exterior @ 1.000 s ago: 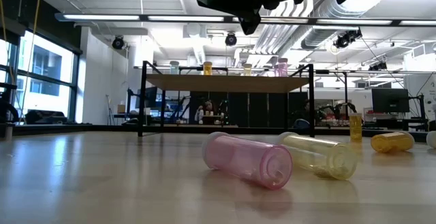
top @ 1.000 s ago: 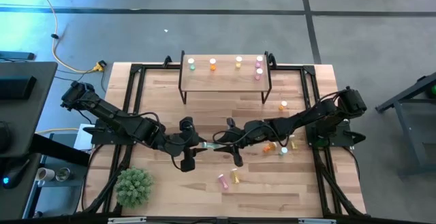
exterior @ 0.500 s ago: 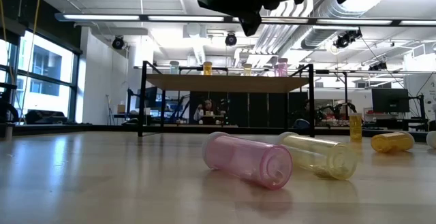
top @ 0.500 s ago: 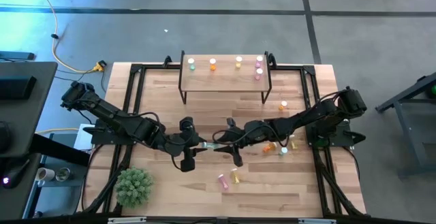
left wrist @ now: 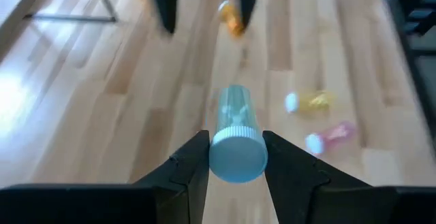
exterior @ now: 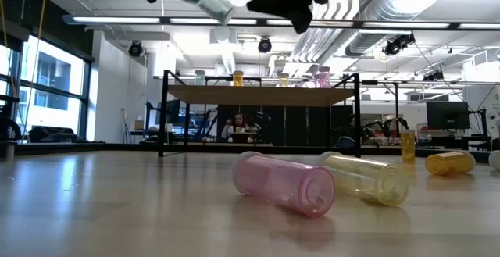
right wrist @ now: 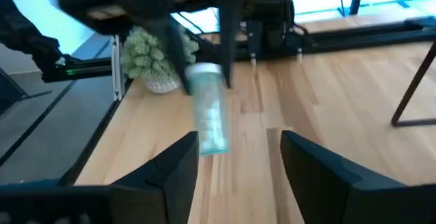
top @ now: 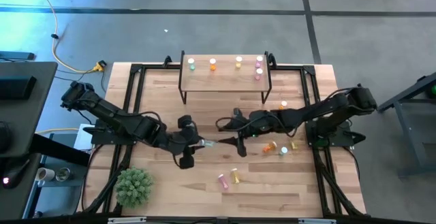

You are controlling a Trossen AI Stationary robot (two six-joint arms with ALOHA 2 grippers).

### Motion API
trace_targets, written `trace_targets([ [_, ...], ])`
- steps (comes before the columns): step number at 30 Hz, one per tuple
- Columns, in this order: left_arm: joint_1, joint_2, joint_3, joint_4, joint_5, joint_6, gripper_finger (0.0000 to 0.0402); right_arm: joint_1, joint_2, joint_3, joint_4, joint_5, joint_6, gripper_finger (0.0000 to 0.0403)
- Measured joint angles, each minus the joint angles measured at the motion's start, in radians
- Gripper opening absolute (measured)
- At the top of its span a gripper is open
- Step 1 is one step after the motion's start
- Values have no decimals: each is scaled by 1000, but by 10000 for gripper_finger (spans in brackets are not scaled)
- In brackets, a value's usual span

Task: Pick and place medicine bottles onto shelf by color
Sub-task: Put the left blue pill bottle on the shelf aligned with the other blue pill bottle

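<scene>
The left claw [top: 199, 142] pinches a pale green bottle [left wrist: 234, 134] by its white-capped end, above the middle of the desk [top: 157, 108]. The bottle slants downward, its long axis running across the desk, body end pointing toward the right arm and cap toward the left arm's wrist. In the low view it hangs high over the desk, tilted a little [exterior: 205, 2].

The right claw [top: 227, 132] stands spread, its 2 fingers [right wrist: 167, 176] apart on either side of the bottle's line, clear of it. 1 second ago the right claw was closed in on the bottle's far end, both claws meeting at it; now the right arm is drawn back toward the shelf [top: 225, 82] and the bottle is carried by the left claw alone.

On the shelf stand 5 bottles. A pink bottle [exterior: 286, 182] and a yellow bottle [exterior: 367, 178] lie on their sides on the desk, near each other, as before.
</scene>
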Motion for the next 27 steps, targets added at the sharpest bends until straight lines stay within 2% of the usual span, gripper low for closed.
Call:
trace_targets([
  [6,107,-8,106,-238,29,11,115,-47,-103,0,-134,-1,-63,199],
  [10,220,-10,199,-392,43,83,115,-96,-162,0,-203,-1,-105,199],
  [19,571,-10,408,-587,163,237,115,-215,-215,0,-350,-1,-119,199],
  [27,856,1,563,-703,241,265,115,-255,-213,0,-414,-2,-106,199],
])
